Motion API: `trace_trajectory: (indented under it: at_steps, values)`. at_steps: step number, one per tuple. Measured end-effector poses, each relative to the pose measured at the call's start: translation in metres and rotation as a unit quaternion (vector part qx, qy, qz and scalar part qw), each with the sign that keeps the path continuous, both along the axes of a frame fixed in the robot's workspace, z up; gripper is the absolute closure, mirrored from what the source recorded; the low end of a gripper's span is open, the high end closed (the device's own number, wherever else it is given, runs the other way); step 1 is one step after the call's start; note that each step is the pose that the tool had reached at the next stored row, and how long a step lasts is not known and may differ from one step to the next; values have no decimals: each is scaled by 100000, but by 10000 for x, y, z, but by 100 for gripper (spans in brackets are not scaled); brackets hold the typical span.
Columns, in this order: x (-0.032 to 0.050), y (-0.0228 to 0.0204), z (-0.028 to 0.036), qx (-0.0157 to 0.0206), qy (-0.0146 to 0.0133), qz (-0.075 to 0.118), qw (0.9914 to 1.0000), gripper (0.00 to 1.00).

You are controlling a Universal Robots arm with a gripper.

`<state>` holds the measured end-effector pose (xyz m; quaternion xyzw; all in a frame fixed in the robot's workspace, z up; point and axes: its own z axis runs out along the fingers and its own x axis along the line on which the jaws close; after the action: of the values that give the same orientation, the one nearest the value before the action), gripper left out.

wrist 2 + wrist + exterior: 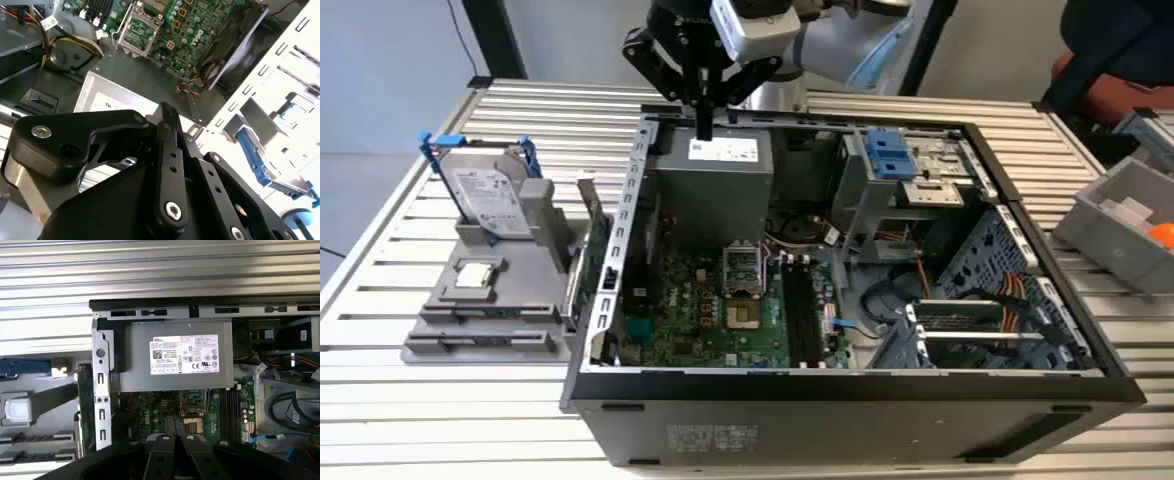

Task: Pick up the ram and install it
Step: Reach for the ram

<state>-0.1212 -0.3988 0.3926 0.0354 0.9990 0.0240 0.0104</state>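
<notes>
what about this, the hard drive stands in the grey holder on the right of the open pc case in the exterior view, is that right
Not quite. The hard drive stands in the grey holder on the exterior view's left of the open PC case, not its right. The exterior view shows it.

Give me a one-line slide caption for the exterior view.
Shut gripper hangs above the power supply of the open computer case on a slatted table.

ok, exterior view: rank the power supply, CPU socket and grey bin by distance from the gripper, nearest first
From the gripper:
1. Power supply, just below it at the far end of the case.
2. CPU socket, deeper inside, mid-case.
3. Grey bin, outside the case at the exterior view's right.
</notes>
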Motion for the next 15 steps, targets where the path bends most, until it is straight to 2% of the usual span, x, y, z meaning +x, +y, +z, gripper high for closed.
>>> trace_trajectory:
  at_steps: [8, 15]
  values:
    - [-2, 1, -1, 2, -5, -15, 100000, 100]
    - [-43, 6, 0, 8, 2, 395, 99999, 100]
